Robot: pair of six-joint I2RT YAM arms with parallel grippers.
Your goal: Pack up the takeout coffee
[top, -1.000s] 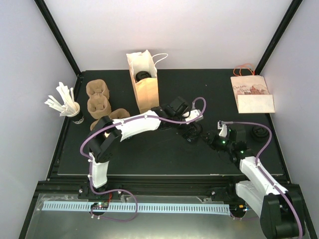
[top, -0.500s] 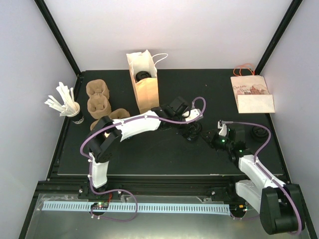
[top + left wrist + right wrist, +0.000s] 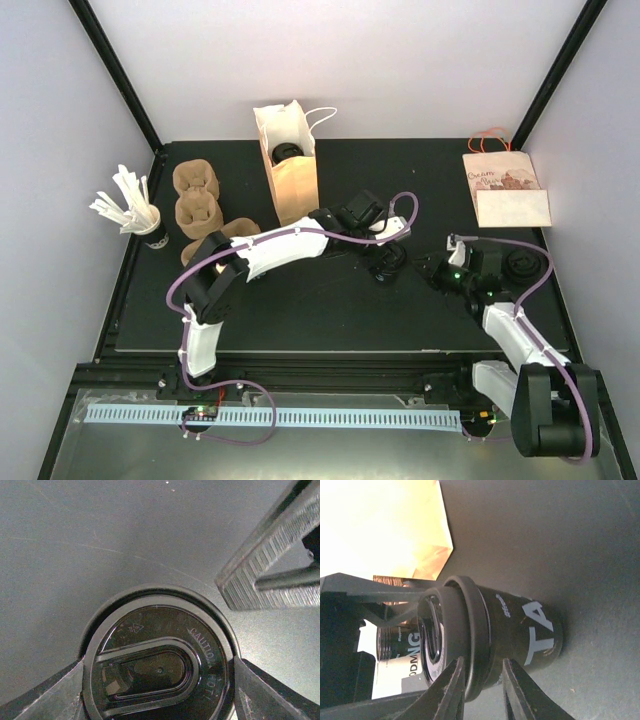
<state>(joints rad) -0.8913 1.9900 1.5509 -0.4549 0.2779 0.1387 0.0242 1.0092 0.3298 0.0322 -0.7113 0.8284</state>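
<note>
Nearest the bases, mid-table: L gripper (image 3: 386,262) is clamped on the coffee cup (image 3: 520,630), one finger on each side of its black lid (image 3: 159,669) (embossed "CAUTION HOT"). The cup stands upright on the black mat (image 3: 300,310), w/ white lettering on its dark wall. Just to its right, R gripper (image 3: 432,272) points at the cup w/ fingers (image 3: 452,690) slightly parted, holding nothing; top view shows it apart from the cup. Beside the R wrist lies a small dark round item (image 3: 522,265), too small to identify. Farther back, L side: brown pulp carriers (image 3: 197,212), two in a cluster, and a cup of white sticks (image 3: 135,215). Far ctr: paper bag (image 3: 290,175) upright, mouth open, w/ a dark cup (image 3: 288,152) inside. Far R: second bag (image 3: 508,190) lying flat.
</note>
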